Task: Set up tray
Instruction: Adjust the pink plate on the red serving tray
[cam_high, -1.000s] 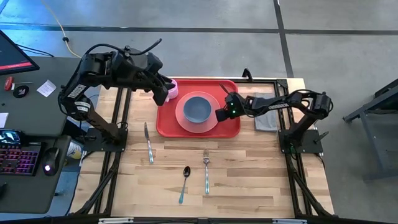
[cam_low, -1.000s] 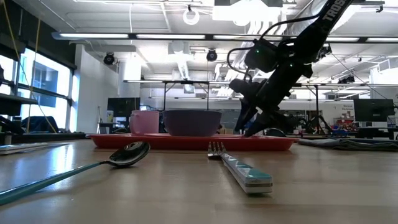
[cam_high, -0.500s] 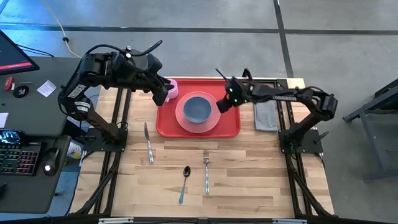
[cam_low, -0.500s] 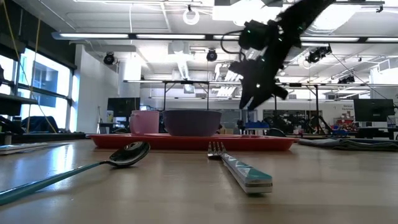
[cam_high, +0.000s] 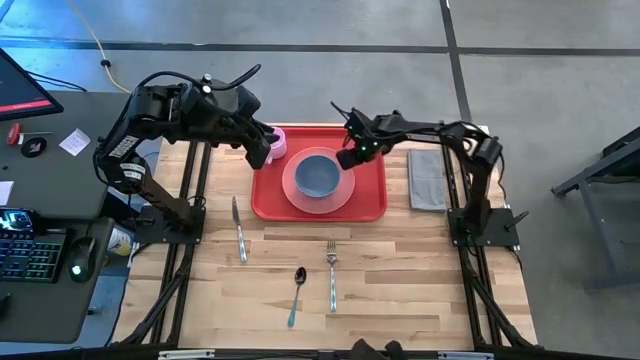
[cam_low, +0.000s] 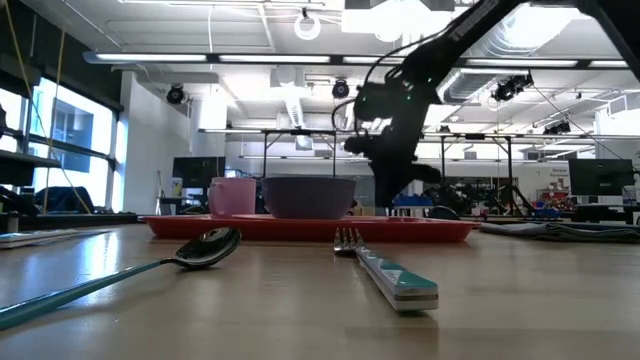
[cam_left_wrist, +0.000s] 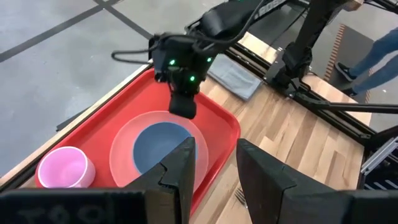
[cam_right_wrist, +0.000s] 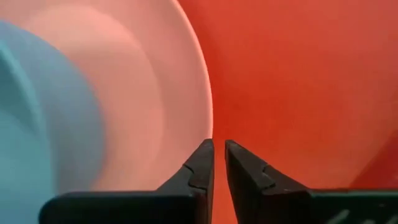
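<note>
The red tray (cam_high: 372, 200) lies at the table's far middle. On it are a salmon-pink plate (cam_high: 298, 195) with a blue bowl (cam_high: 320, 175), and a pink cup (cam_high: 278, 141) in the tray's far left corner. My right gripper (cam_high: 346, 160) is shut and empty, pointing down just above the plate's right rim (cam_right_wrist: 186, 74); in the low view (cam_low: 385, 200) it hangs clear of the tray. My left gripper (cam_high: 268, 152) is open and empty high above the table, and it also shows in the left wrist view (cam_left_wrist: 216, 163).
A knife (cam_high: 238, 228), a teal-handled spoon (cam_high: 296, 293) and a fork (cam_high: 332, 275) lie on the wood nearer the front edge. A folded grey cloth (cam_high: 427, 180) lies to the right of the tray.
My right gripper has gone from low beside the plate's right side up, then toward the table's far edge, and has come down again over the plate's right rim. The tray, plate, bowl and cup have stayed put.
</note>
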